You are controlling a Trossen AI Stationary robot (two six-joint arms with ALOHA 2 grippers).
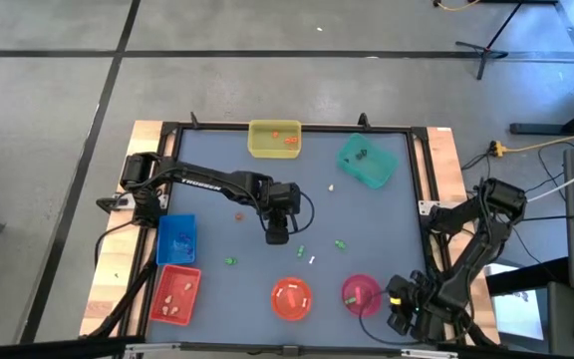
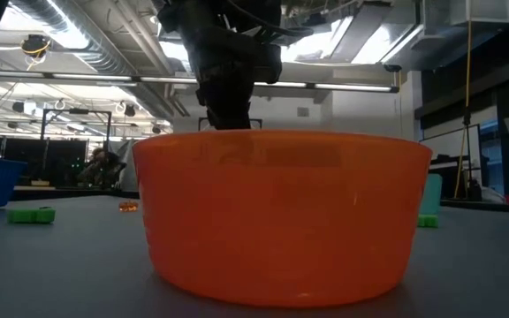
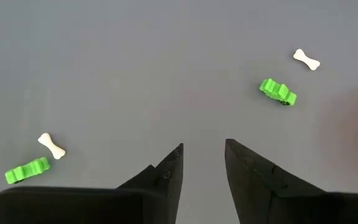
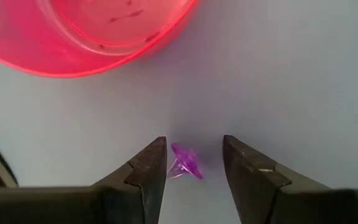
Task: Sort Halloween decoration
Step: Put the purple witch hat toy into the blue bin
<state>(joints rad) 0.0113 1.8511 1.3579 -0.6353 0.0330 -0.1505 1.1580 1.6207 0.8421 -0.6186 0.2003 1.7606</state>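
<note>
The left gripper [image 3: 202, 155], fingers parted and empty, is being held above bare table [image 3: 135, 74]; a green trinket [image 3: 278, 92] beyond the fingers probably needs reaching. The right gripper [image 4: 194, 155], open, is being held astride a purple trinket [image 4: 185, 163].

The only lettering is white print along the left arm [image 1: 207, 181], reading "TROSSEN".

The orange bowl [image 2: 281, 216] hides the left pincer's [image 3: 202, 163] fingertips in the low view.
</note>
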